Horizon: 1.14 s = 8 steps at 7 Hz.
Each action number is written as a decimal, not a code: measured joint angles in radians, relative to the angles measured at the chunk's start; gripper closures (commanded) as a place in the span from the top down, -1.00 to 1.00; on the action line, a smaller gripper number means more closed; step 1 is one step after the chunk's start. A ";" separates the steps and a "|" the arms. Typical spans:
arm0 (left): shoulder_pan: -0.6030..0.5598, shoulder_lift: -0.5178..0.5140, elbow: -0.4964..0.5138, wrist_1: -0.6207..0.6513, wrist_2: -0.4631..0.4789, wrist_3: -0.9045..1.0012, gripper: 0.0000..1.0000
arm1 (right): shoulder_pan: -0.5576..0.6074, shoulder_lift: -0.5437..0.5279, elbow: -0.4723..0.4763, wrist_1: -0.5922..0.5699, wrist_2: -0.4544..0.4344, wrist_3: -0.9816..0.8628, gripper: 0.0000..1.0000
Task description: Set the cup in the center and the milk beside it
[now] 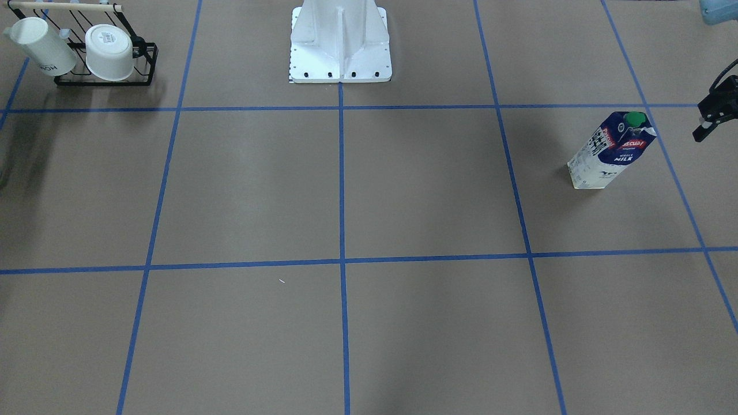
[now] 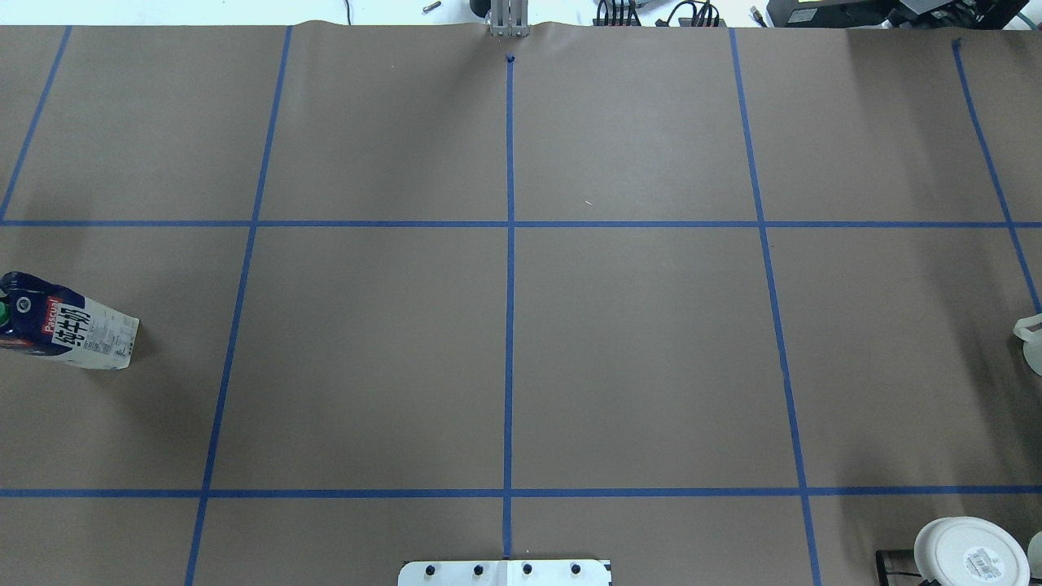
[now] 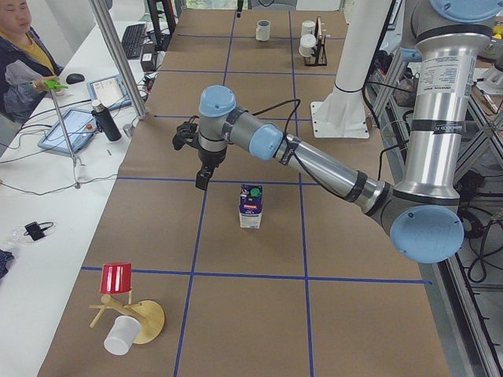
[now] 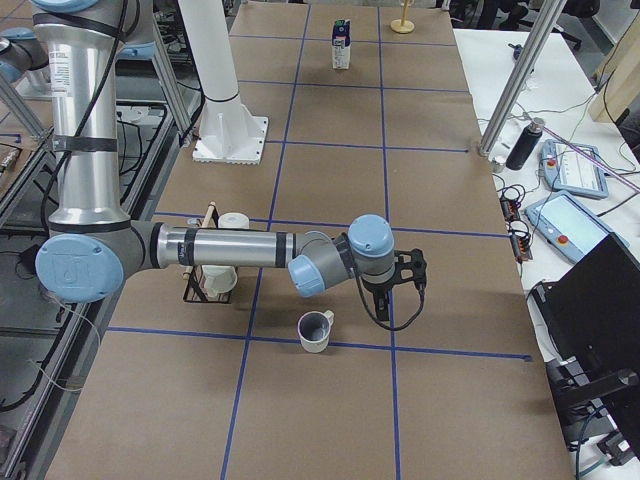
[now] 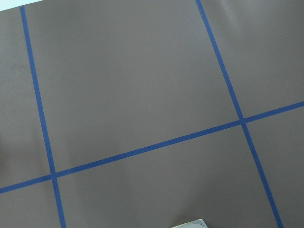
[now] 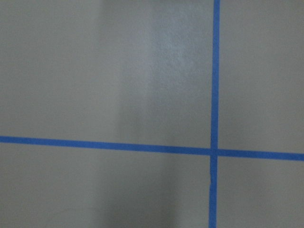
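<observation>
The milk (image 1: 611, 151) is a navy and white carton with a green cap. It stands upright on the robot's left side and also shows in the overhead view (image 2: 69, 325) and both side views (image 3: 251, 206) (image 4: 341, 45). My left gripper (image 3: 201, 184) hangs just beyond the carton, apart from it; only part of it shows at the front view's edge (image 1: 714, 115), so I cannot tell its state. The cup (image 4: 315, 330), white with a dark inside, stands upright at the table's right end. My right gripper (image 4: 385, 315) hovers close beside it; it is open.
A black wire rack (image 1: 147, 63) near the robot's right holds two all-white mugs (image 1: 43, 46) (image 1: 109, 52). The white robot base (image 1: 340, 46) stands at the table's near edge. A wooden stand with a red cup (image 3: 116, 278) and a white cup (image 3: 122, 335) sits at the left end.
</observation>
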 measured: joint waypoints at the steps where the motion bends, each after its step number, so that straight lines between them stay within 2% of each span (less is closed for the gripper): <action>1: 0.000 0.000 -0.001 0.000 0.000 0.000 0.97 | 0.000 -0.081 0.004 0.069 0.001 0.000 0.90; 3: 0.000 0.003 -0.004 0.000 0.000 0.000 0.97 | 0.000 -0.180 0.004 0.117 0.007 -0.003 0.67; 4: 0.000 0.004 -0.007 0.000 0.000 0.000 0.97 | 0.000 -0.202 -0.008 0.119 0.009 -0.009 0.65; 5: 0.000 0.005 -0.008 0.000 0.000 0.000 0.97 | -0.001 -0.209 -0.026 0.118 0.010 -0.016 0.43; 6: 0.000 0.005 -0.008 0.000 0.000 0.000 0.97 | -0.006 -0.209 -0.042 0.117 0.010 -0.022 0.15; 7: 0.000 0.005 -0.008 0.000 0.000 0.000 0.97 | -0.010 -0.208 -0.054 0.117 0.011 -0.025 -0.99; 8: 0.000 0.005 -0.007 0.000 0.000 0.000 0.97 | -0.015 -0.207 -0.063 0.116 0.012 -0.025 -1.00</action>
